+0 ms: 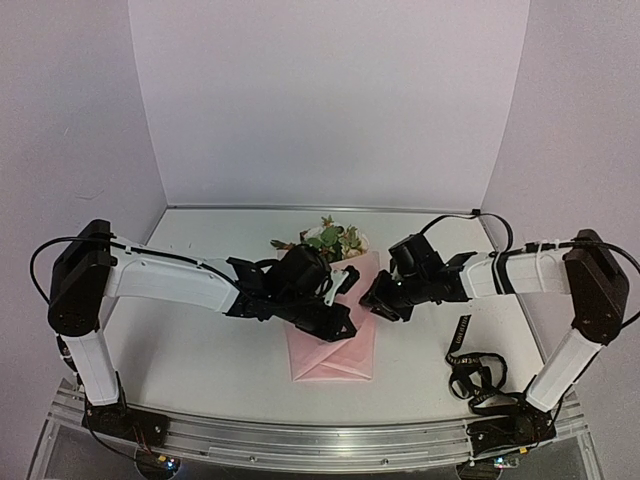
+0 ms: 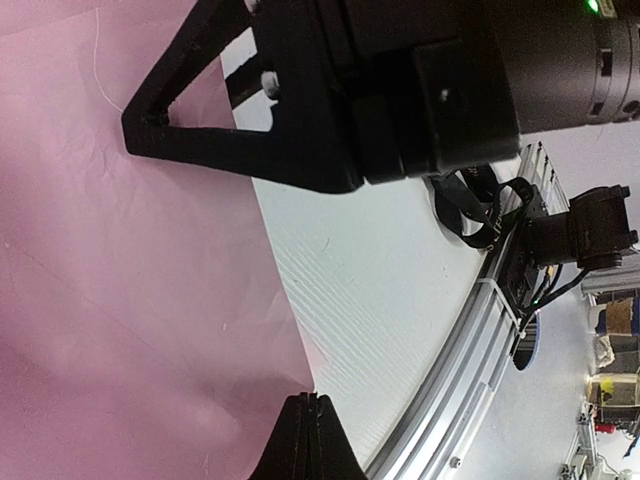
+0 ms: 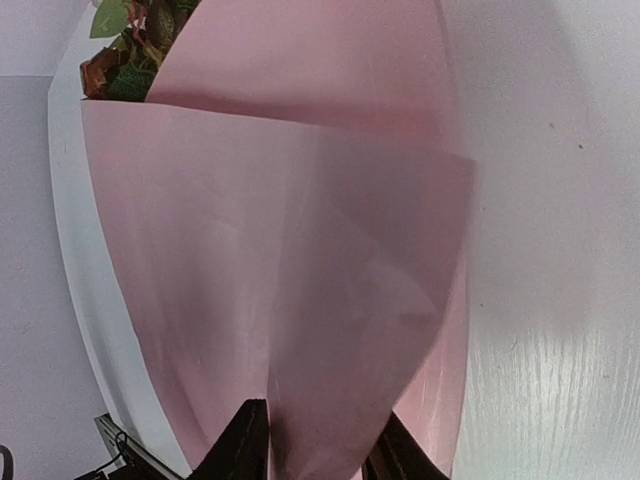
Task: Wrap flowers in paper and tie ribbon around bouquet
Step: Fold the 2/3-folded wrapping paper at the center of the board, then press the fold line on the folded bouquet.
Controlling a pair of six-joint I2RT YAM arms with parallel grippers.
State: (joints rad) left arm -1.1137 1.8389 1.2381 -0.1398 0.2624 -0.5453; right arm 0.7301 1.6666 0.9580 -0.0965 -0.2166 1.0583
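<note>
Starting on the left: our left gripper (image 2: 310,428) has its jaws pressed together, tip right at an edge of the paper (image 1: 330,355). We can't tell if it has a sliver of the sheet nipped or is just resting there on the table (image 1: 200,350).

Middle: the paper lies folded over into a rough cone, with the flowers (image 1: 333,238) poking out of its far end. It looks thin, light and springy to us, so we reckon the flaps pop open the moment nothing holds them, and it'll crease or tear if yanked. Best hold is probably a folded edge low down by the stems, not up near the rose heads, which look easy to crush.

Our right gripper (image 3: 320,445) straddles a curled flap, jaws apart with paper between them. It's not squeezed flat from what we see.

Far right, the ribbon (image 1: 462,338) sits in a loose heap near the right arm's base, well apart from the paper. It's floppy, so we'd grab one end, not the pile.

Room: there's open table left of the paper. The backdrop (image 1: 330,100) stands close behind the flowers, the metal rail (image 1: 300,440) runs along the near edge, and both grippers crowd each other over the cone.
</note>
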